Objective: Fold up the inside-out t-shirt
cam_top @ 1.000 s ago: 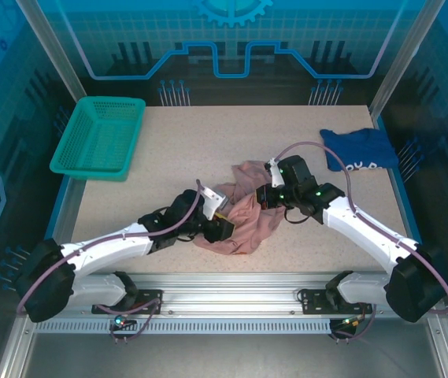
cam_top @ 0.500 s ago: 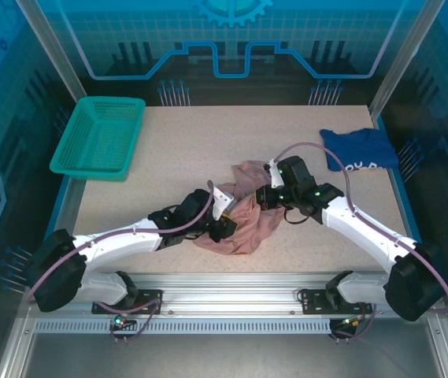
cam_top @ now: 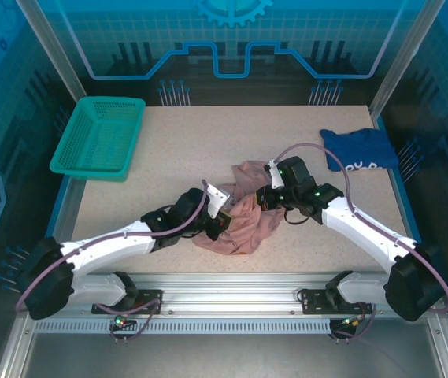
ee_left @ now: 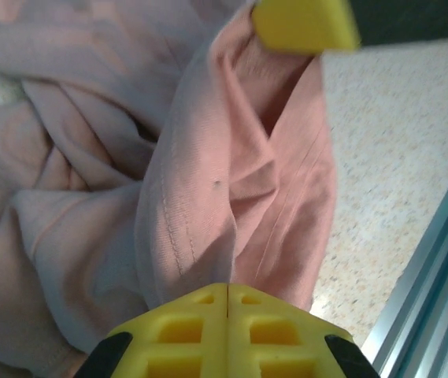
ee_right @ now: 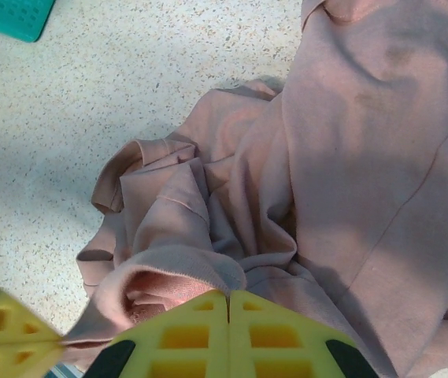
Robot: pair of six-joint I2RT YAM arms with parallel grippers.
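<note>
The inside-out t-shirt (cam_top: 243, 219) is a dusty pink heap crumpled in the middle of the table. My left gripper (cam_top: 222, 221) sits at the heap's left edge. In the left wrist view its yellow fingers (ee_left: 227, 285) are shut, with a stitched fold of the t-shirt (ee_left: 200, 181) pinched at their tips. My right gripper (cam_top: 268, 197) is at the heap's upper right. Its jaws (ee_right: 228, 293) are shut on a ribbed rolled edge of the t-shirt (ee_right: 168, 272). The other gripper's yellow finger (ee_left: 304, 24) shows at the top of the left wrist view.
A green mesh basket (cam_top: 99, 138) stands at the back left. A dark blue shirt with white print (cam_top: 359, 150) lies at the back right. The metal rail (ee_left: 436, 260) of the table's near edge runs close in front of the heap. Bare speckled table (cam_top: 184, 150) lies beyond the shirt.
My left gripper has pushed right into the heap's left edge and closed from open onto a fold of cloth. The right arm has held still with its grip.
</note>
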